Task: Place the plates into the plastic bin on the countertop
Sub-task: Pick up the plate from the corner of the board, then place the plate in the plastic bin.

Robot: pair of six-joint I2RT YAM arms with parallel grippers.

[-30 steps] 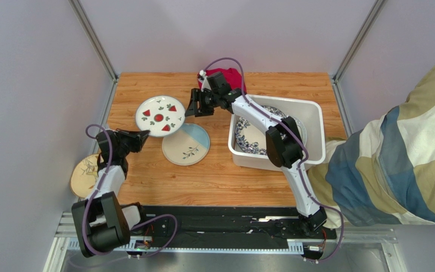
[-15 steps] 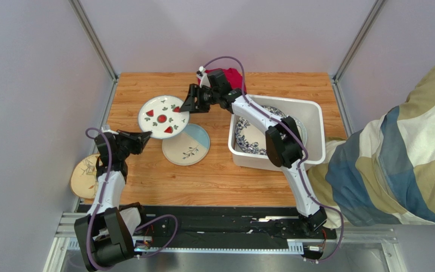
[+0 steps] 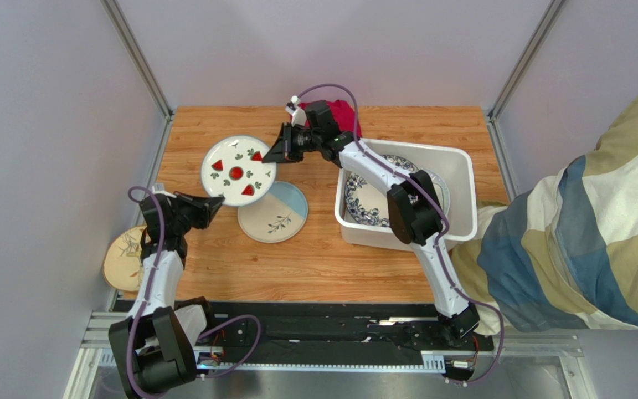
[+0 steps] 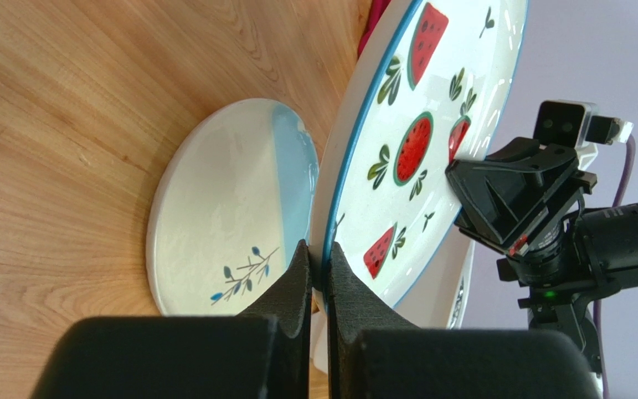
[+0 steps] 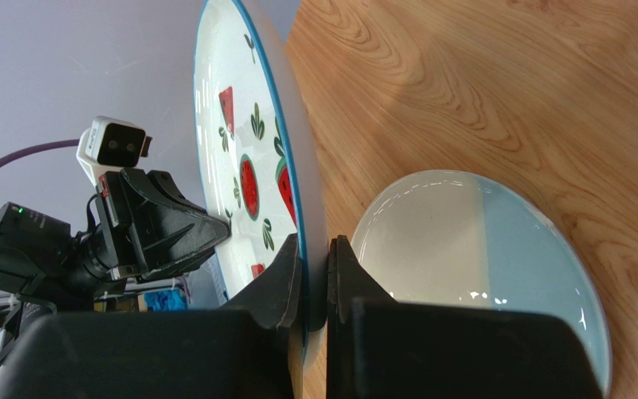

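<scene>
Between the earlier top views and this one, the right gripper has slid leftward from just off the strawberry plate onto its far right rim, while the left gripper has kept its place at the near left rim and the plate itself has barely shifted. The meaning for the task is that the plate is now gripped at two opposite edges, which reads as the middle of a hand-over: the left arm presents the plate and the right arm, whose reach spans the bin, takes it. Each wrist view shows its own jaws drawn almost fully together, with only the thickness of the blue-edged rim between the black fingers; both pincers therefore have hold of the same plate and of nothing else. The plate stands tilted, and it appears to be lifted off the countertop, though neither wrist view shows its lower edge plainly enough to be sure. It overlaps the leaf plate, which lies flat on the wood below it, between the grippers and the bin. Inside the bin a floral plate rests already, partly hidden by the right arm. A further plate hangs at the left edge of the countertop, and a red cloth lies behind the right wrist. Judged from this, the left jaws must release before the right arm can carry the plate across.
</scene>
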